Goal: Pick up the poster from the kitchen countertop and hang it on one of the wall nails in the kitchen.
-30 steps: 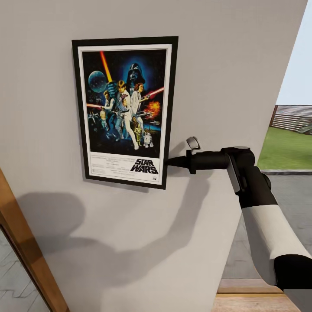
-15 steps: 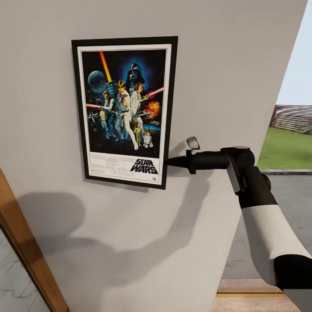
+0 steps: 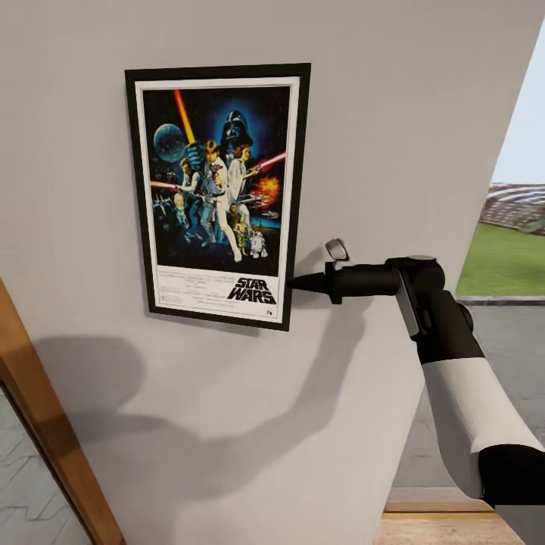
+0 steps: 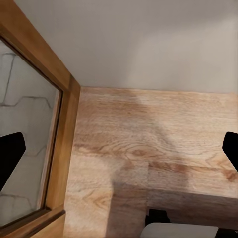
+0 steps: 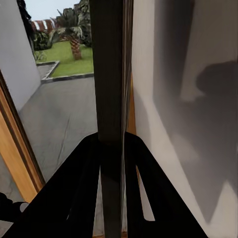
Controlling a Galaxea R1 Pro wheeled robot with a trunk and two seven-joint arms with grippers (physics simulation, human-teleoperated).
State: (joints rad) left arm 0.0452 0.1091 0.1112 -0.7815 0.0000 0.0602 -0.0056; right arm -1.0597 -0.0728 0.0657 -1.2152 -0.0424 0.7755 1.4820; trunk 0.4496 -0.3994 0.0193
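Right gripper (image 3: 297, 283) clamped on the poster (image 3: 219, 193), fingers pinching the thin black frame at its lower right corner. Seen edge-on in the right wrist view: both dark fingers (image 5: 87, 173) closed against the frame's edge (image 5: 110, 74), which runs straight up between them, so a firm grasp and not a mere touch. Held from the side, arm reaching in level from the right, probably so that the top edge is free to meet the nail and the picture face is not covered.

Poster held a little off the pale grey wall (image 3: 393, 113), upright but a little tilted, right side hanging slightly lower than left. No nail to be made out; presumably hidden behind the upper part of the frame, if engaged at all. Cannot tell whether the weight rests on a nail or only on the grip. Next, by judgement: letting go with care and watching for a slip down the wall.

Left gripper (image 4: 119, 153) spread wide, dark fingertips at opposite borders of the left wrist view, nothing between them, pointing down at the wooden floor (image 4: 148, 148) beside a wood-framed glass door (image 4: 59, 124). Kept low and idle, out of the way of the hanging.
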